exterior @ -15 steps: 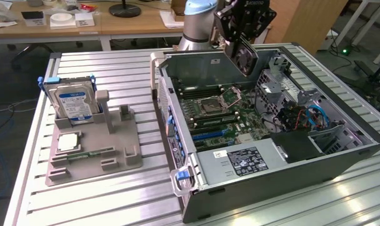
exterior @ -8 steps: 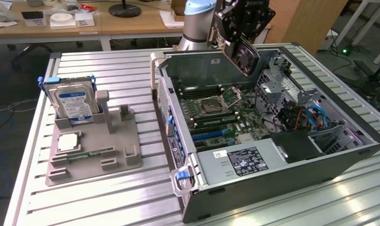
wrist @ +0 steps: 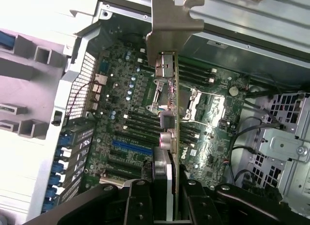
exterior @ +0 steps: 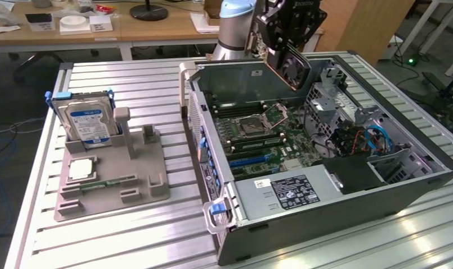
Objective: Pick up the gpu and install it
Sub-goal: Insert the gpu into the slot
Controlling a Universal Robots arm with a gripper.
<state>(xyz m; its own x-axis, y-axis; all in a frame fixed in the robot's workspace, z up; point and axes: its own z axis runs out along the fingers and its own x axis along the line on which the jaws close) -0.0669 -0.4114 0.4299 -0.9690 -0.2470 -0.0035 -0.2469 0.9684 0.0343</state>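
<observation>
Two fingers of the gripper clamp the gpu by one end, its silver bracket at the other. Beyond it lies the motherboard inside the open case. The gpu hangs tilted above the case's far end, clear of the motherboard.

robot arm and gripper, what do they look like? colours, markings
The silver-grey cylindrical metal arm has a pale blue joint cap. The blocky black gripper carries small white lettering on its body. In the wrist view its two black fingers are broad and flat-faced, with round screw heads.
</observation>
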